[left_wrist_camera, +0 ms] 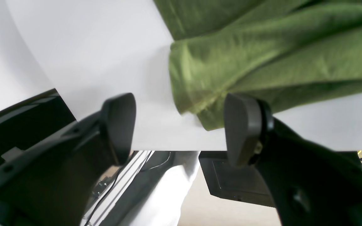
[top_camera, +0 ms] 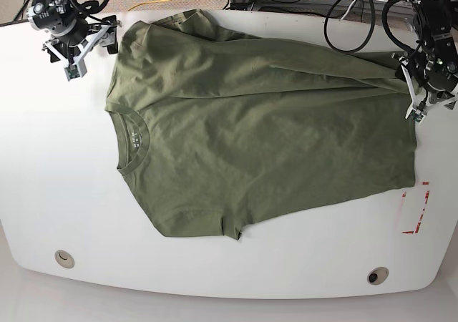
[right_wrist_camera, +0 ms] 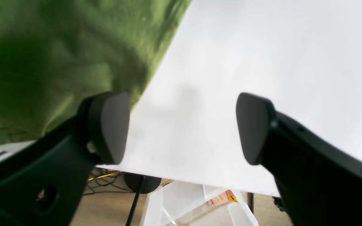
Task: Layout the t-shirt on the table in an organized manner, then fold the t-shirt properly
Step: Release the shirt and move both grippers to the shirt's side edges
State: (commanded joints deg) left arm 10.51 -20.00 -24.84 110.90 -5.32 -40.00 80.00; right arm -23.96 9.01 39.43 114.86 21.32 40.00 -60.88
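Note:
The olive-green t-shirt (top_camera: 250,129) lies spread over the white table (top_camera: 64,186), collar to the left, hem to the right and sleeves at the far and near sides. My left gripper (top_camera: 410,87) stands open at the far hem corner. In the left wrist view that bunched corner of the t-shirt (left_wrist_camera: 206,72) lies just ahead of the open left gripper (left_wrist_camera: 181,128), with nothing held. My right gripper (top_camera: 89,50) is open beside the far sleeve. In the right wrist view the t-shirt (right_wrist_camera: 42,56) lies beyond the left finger of the right gripper (right_wrist_camera: 181,128), over bare table (right_wrist_camera: 247,47).
A red tape rectangle (top_camera: 415,209) marks the table near the hem. Two grommet holes (top_camera: 64,257) (top_camera: 377,274) sit by the near edge. Cables (top_camera: 343,7) run behind the far edge. Past that edge are a black box (left_wrist_camera: 231,182) and a clear bin (right_wrist_camera: 196,204).

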